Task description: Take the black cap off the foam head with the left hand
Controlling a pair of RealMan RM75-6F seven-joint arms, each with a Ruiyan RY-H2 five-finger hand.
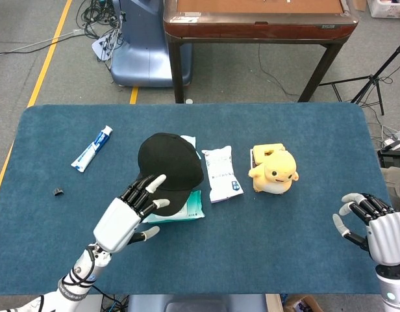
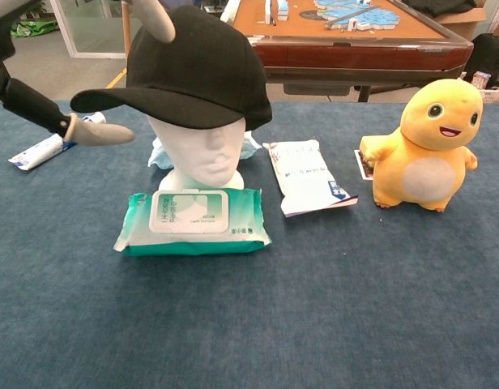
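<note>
The black cap (image 1: 169, 162) sits on the foam head (image 2: 202, 152) near the middle of the blue table (image 1: 304, 136), brim pointing toward my side and slightly left. From the chest view the cap is fully seated, brim jutting left over the white face.

My left hand (image 1: 127, 215) is just in front of and to the left of the cap. In the head view its fingers (image 1: 148, 189) are spread and extended toward the brim, their tips overlapping the brim's near edge. In the chest view one fingertip shows just below the brim's left end and another pokes up against the crown at the top left. I cannot tell whether any of them actually touch the cap. The hand holds nothing; fingers apart. The forearm runs down toward the bottom left corner of the head view, palm side turned away from that camera.

My right hand (image 1: 375, 229) hovers well above the far right edge of the table, well apart from everything, fingers loosely curled and separated, nothing in it.

A green wet-wipe pack (image 2: 193, 221) lies touching the front of the head's base. A white packet (image 2: 308, 177) lies just right of that, and a yellow plush toy (image 2: 428, 146) stands further right. A toothpaste tube (image 1: 92, 148) lies at the left.
</note>
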